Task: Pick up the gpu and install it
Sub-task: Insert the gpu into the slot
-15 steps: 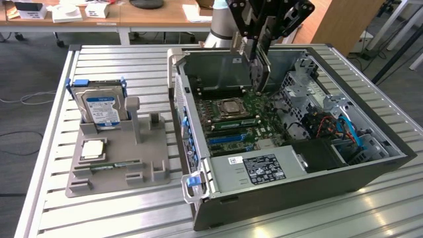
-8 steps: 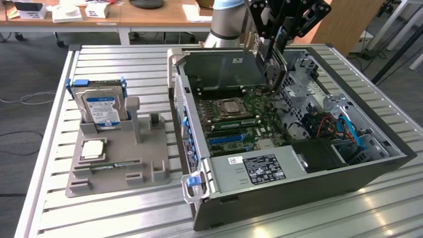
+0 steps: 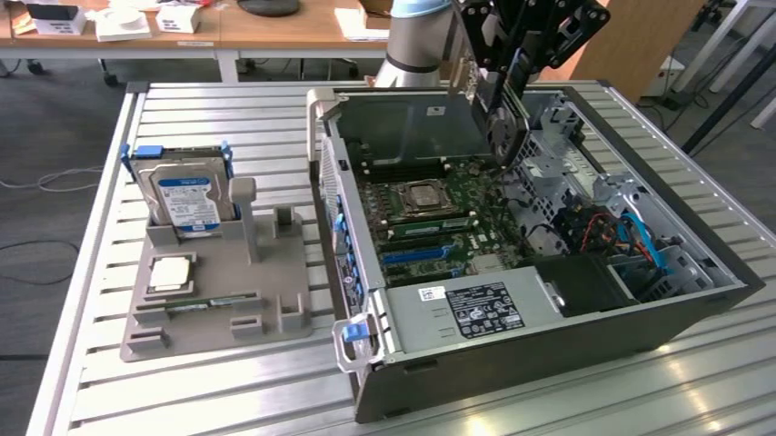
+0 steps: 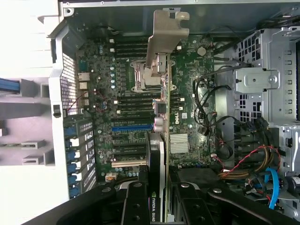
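Note:
The gpu (image 3: 501, 113) hangs on edge above the open computer case (image 3: 533, 354), over the motherboard (image 3: 431, 213). My gripper (image 3: 510, 77) is shut on its upper part. In the wrist view the gpu (image 4: 161, 136) shows edge-on, its metal end bracket (image 4: 166, 40) pointing away from my gripper (image 4: 158, 190). Black fingers (image 4: 136, 201) clamp the card from both sides. Below the card lies the motherboard (image 4: 126, 101) with a blue slot (image 4: 131, 126) and a tan slot (image 4: 129, 163). The card is still clear of the board.
A grey parts holder (image 3: 218, 309) on the slatted table (image 3: 243, 400) carries a silver hard drive with blue label (image 3: 188, 195), a processor (image 3: 170, 272) and a green memory strip (image 3: 213, 302). Inside the case are a power supply (image 3: 479, 309), drive cage (image 4: 262, 84) and loose cables (image 4: 243, 164).

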